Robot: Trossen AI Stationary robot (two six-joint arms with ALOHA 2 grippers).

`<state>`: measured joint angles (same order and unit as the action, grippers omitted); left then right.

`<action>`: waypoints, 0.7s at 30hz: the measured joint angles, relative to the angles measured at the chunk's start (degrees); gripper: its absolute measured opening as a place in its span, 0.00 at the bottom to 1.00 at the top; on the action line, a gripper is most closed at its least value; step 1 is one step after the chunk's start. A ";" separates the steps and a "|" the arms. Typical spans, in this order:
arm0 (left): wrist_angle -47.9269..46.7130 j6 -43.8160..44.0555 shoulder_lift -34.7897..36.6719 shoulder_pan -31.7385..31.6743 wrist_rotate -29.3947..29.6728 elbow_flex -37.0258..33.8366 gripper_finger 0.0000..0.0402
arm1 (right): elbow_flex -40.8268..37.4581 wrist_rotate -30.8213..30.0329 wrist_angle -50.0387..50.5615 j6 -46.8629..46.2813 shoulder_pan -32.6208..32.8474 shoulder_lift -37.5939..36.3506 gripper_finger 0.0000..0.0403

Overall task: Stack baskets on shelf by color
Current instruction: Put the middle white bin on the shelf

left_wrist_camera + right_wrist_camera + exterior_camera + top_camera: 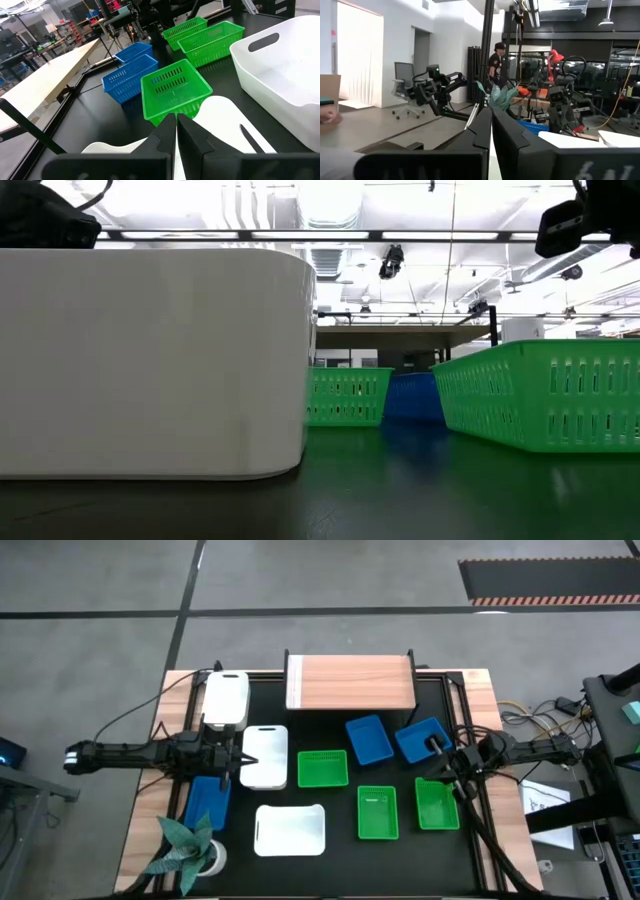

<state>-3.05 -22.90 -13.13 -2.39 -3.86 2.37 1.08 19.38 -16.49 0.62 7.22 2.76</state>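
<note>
The light-wood shelf [350, 682] stands bare at the table's back. On the black top lie three white baskets [265, 756], three blue baskets [369, 739] and three green baskets [378, 812], all separate. My left gripper [241, 754] is shut and empty, hovering at the left edge of the middle white basket [220, 115]; its wrist view shows three green baskets [175, 92] and two blue baskets [131, 75] ahead. My right gripper [440, 766] is shut and empty, above the gap between a blue basket [422, 739] and a green basket [437, 803].
A potted plant [190, 845] stands at the front left corner. Cables run along the table's right edge [480, 820]. In the low view a white basket [150, 360] fills the left and a green basket [540, 395] the right. A person [496, 57] stands far off in the room.
</note>
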 joint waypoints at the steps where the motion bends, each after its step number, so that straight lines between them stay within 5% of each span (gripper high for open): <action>1: 0.02 0.02 0.01 -0.01 0.00 0.00 0.00 | 0.00 0.02 0.00 0.02 0.00 0.00 0.02; 21: 0.02 0.02 0.00 0.00 0.00 0.00 0.00 | 0.00 0.06 -0.02 -6.06 0.00 0.00 0.02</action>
<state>-3.03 -22.87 -13.13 -2.39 -3.86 2.37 1.08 19.44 -16.51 -5.44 7.22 2.76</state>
